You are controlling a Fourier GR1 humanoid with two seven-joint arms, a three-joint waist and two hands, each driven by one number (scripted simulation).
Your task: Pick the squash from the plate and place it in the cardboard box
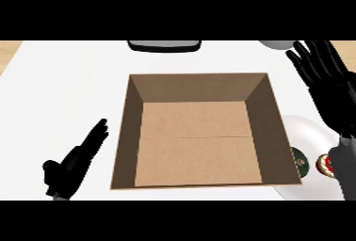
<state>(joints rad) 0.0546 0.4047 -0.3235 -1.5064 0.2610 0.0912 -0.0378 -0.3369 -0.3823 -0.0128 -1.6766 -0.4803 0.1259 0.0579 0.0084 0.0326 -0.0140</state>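
Lighting here is bright and really even, the white counter (62, 94) is almost blown out with barely any shading on it. The cardboard box (198, 132) shows the most contrast: its right and far inner walls go dark brown while the floor stays a lit tan. No hard cast shadows or glare spots that I can spot. The black hands, left hand (69, 167) and right hand (323, 66), read nearly as flat silhouettes.

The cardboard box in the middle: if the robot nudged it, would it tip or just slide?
The cardboard box would probably slide rather than tip: it looks wide and sits flat on the counter. Open-topped and with nothing visible inside, it is likely light.
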